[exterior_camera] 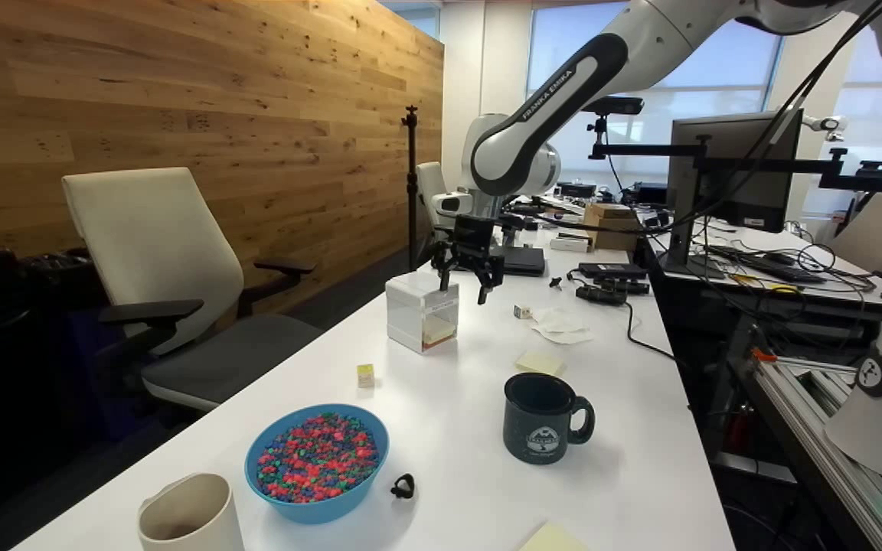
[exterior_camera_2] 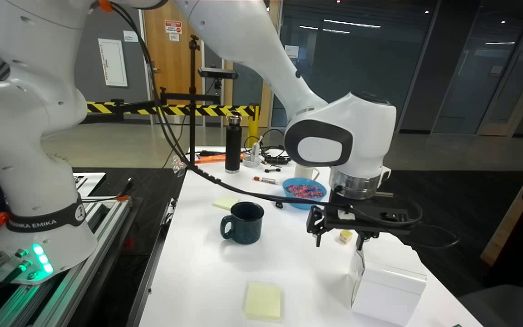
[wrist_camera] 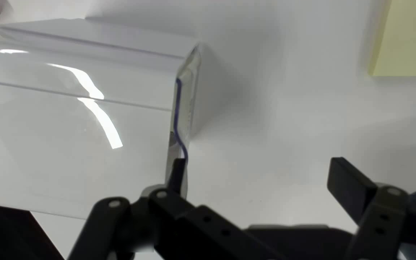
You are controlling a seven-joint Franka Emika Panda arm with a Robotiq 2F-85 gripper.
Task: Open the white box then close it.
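Observation:
The white box (exterior_camera: 404, 310) stands on the table in both exterior views (exterior_camera_2: 388, 290). Its front face looks clear, with something yellowish inside. In the wrist view the box (wrist_camera: 74, 144) fills the left side, its glossy top towards me. A narrow gap runs along its front edge, where a clear panel with a purple rim bows outward. My gripper (wrist_camera: 260, 173) is open. Its left finger is at this gap, apparently between the top and the panel. Its right finger hangs free in front of the box. The gripper also shows above the box's front edge in both exterior views (exterior_camera: 462, 292) (exterior_camera_2: 339, 243).
A dark mug (exterior_camera: 537, 428), a blue bowl of colourful pieces (exterior_camera: 272, 490) and a cream cup (exterior_camera: 188, 513) stand on the table. A small yellow block (exterior_camera: 365, 375) and sticky notes (exterior_camera_2: 263, 300) lie near the box. Cables and black devices (exterior_camera: 609, 283) lie farther along.

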